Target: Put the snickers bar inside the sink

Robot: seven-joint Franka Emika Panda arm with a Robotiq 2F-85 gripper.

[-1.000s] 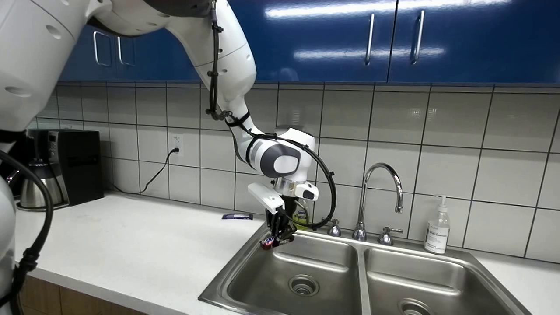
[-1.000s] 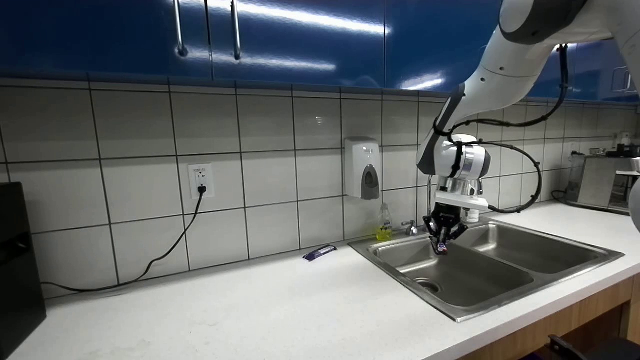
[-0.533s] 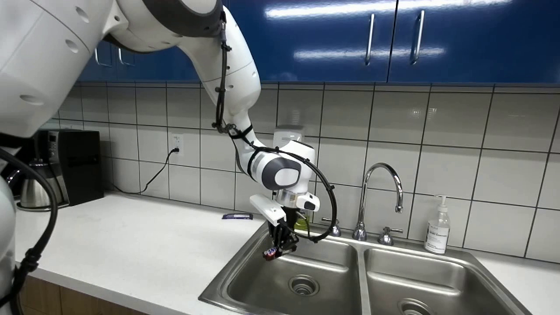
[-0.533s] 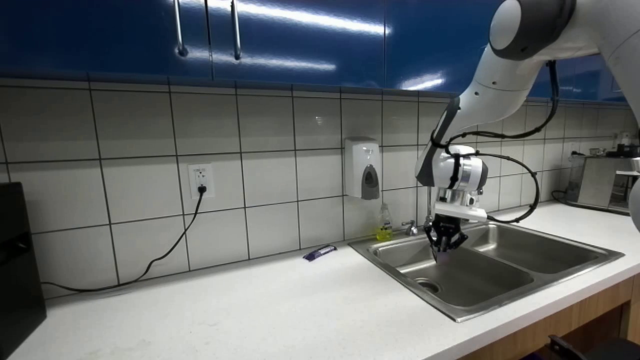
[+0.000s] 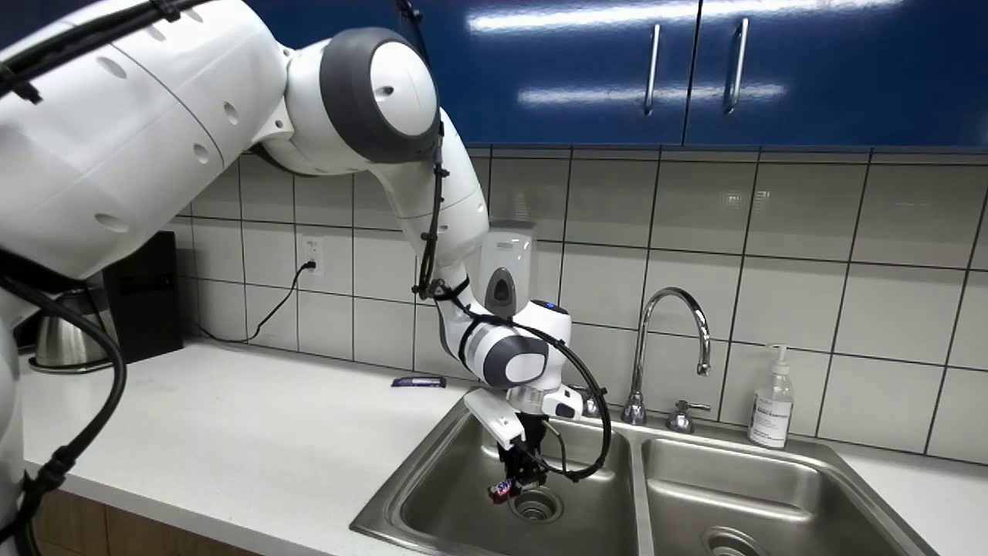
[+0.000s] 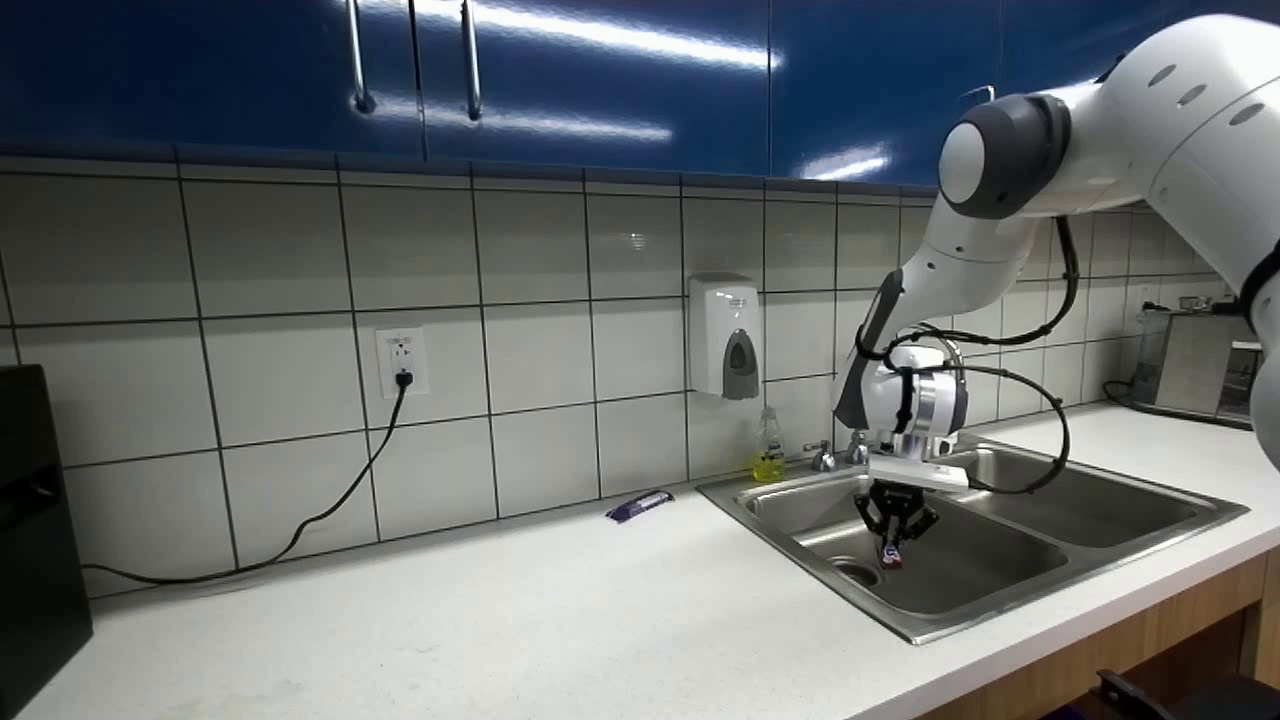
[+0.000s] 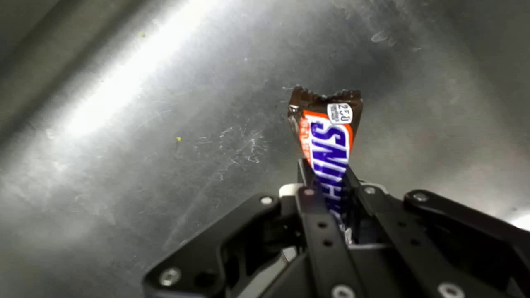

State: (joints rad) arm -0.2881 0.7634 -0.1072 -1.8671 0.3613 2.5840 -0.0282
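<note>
Gripper (image 7: pixel 328 176) had snickers bar (image 7: pixel 325 136) pinched, jaws nearly together, free end jutted over sink (image 5: pixel 639 494) basin, purple packet (image 5: pixel 419 381) lay on counter (image 5: pixel 255 440).

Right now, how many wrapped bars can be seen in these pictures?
2: the snickers bar, gripped by the tool over the sink, and a purple-wrapped bar on the counter near the tiled wall. Others may be hidden.

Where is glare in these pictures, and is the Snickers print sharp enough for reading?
In both exterior views, white light streaks on the blue cabinets; in the wrist view, broad glare on the sink, upper left; there, the first letters on the snickers bar, "SNI", read clearly, later ones look darker between the black fingers.
</note>
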